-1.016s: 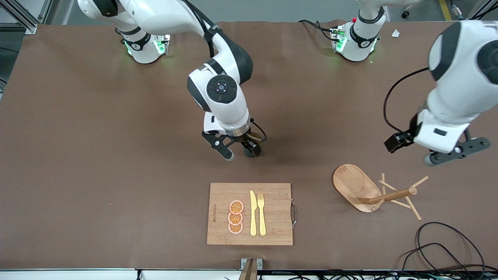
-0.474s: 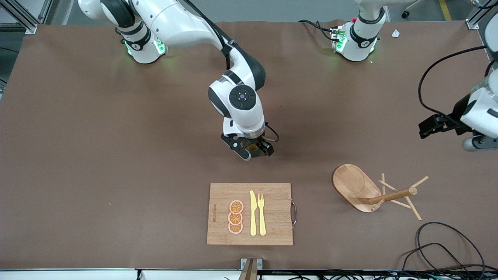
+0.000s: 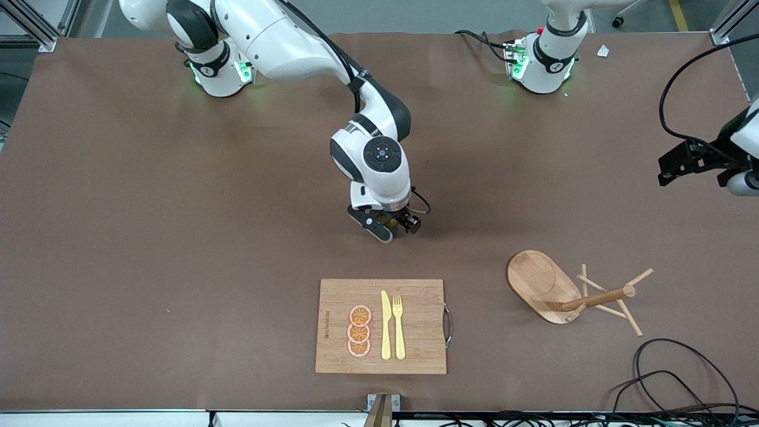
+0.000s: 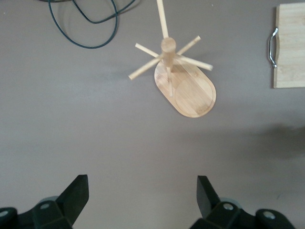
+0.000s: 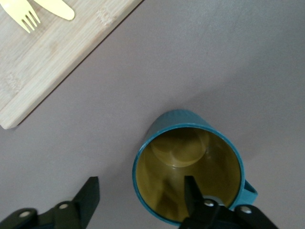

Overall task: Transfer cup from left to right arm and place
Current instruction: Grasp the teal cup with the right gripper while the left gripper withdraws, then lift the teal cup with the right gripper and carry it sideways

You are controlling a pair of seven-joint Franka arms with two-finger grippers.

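Note:
The cup [image 5: 188, 164] is a dark teal mug with a mustard-yellow inside, standing upright on the brown table. In the front view only a bit of the cup [image 3: 385, 221] shows under the right hand. My right gripper [image 5: 141, 183] is open and straddles the cup's rim: one finger [image 5: 193, 193] is inside the cup, the other is outside and apart from it. In the front view the right gripper [image 3: 395, 230] is low over mid-table. My left gripper [image 4: 143, 183] is open and empty, up over bare table at the left arm's end, and shows at the front view's edge [image 3: 741, 181].
A wooden cutting board [image 3: 379, 326] with a yellow knife, fork and orange slices lies nearer the front camera than the cup. A wooden peg stand [image 3: 593, 296] lies toward the left arm's end, under the left gripper's view [image 4: 183, 81]. Black cables [image 3: 682, 379] lie nearer the camera.
The right gripper has come down and shifted toward the left arm's end, around the cup's rim. The left arm has pulled back toward its end of the table.

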